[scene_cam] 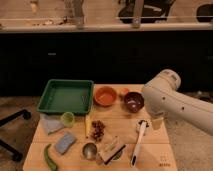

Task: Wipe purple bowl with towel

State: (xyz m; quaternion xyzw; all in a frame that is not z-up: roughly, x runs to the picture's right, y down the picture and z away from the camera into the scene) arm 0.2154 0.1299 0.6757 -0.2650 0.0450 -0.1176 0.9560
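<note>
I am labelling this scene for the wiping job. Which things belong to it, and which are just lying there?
Job: purple bowl, towel, claw under the arm at the right edge of the table.
Lying about: green tray, orange bowl, green cup, sponge, white brush.
</note>
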